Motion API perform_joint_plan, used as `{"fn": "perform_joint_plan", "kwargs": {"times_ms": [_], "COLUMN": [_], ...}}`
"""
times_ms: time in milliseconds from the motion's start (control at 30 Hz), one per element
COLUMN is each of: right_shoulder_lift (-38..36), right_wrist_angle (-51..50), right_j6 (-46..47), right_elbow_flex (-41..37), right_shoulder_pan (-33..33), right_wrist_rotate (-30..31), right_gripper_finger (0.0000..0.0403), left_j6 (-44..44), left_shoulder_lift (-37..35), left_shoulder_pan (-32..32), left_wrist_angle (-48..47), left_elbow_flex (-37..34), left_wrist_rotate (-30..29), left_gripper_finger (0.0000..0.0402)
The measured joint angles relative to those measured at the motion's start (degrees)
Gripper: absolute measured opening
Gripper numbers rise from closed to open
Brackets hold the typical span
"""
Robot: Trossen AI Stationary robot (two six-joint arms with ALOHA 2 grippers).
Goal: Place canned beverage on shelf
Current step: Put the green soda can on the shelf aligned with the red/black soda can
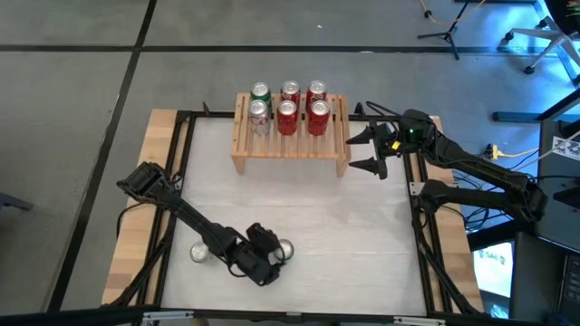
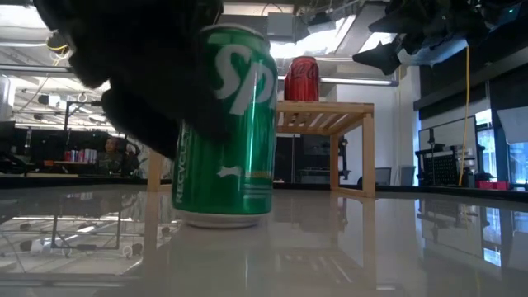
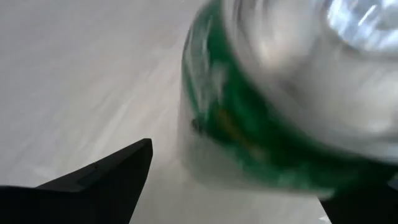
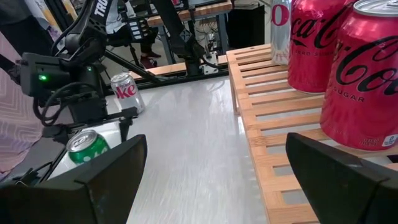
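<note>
Left gripper is sitting low at the near edge of the table, right up against a green Sprite can. The can is standing upright on the tabletop, long axis vertical, silver lid showing from above. From the left wrist view, the can is filling the space between the fingers, which are spread to either side of it. Whether the pads are touching the can wall I cannot tell; one finger is showing a gap of table beside the can.

A second can, silver Diet Coke, is standing just beside the left arm on its outer side, near the same edge.

The wooden shelf is sitting at the far side of the table, well apart from the green can, straight across and slightly toward the right arm. Six cans are occupying the back of the slatted top: a green one and a silver one on the left, four red Coke cans beside them. The front slats are bare.

Right gripper is hovering just beside the right end of the shelf, fingers spread wide, holding nothing.

Judgement: left arm is the nearer one. The can needs gripping at mid-height, then carrying away from the near edge to the shelf's open front row.
</note>
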Motion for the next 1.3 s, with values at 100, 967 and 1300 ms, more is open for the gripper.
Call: {"fn": "perform_joint_plan", "kwargs": {"times_ms": [100, 967, 1300], "right_shoulder_lift": [0.0, 0.0, 0.01], "right_wrist_angle": [0.0, 0.02, 0.02], "right_j6": [0.0, 0.0, 0.0], "right_elbow_flex": [0.0, 0.0, 0.01], "right_shoulder_pan": [0.0, 0.0, -0.01], "right_wrist_rotate": [0.0, 0.04, 0.04], "right_gripper_finger": [0.0379, 0.0379, 0.0379], "left_j6": [-0.4, -5.43, -5.48], "left_shoulder_lift": [0.0, -4.17, -4.17], "left_shoulder_pan": [-0.02, -0.93, 0.48], "left_wrist_angle": [-3.42, -3.18, -5.74], "left_elbow_flex": [0.0, -0.02, 0.0], "left_wrist_rotate": [0.08, 2.85, 0.48], "left_gripper_finger": [0.0396, 0.0396, 0.0396]}}
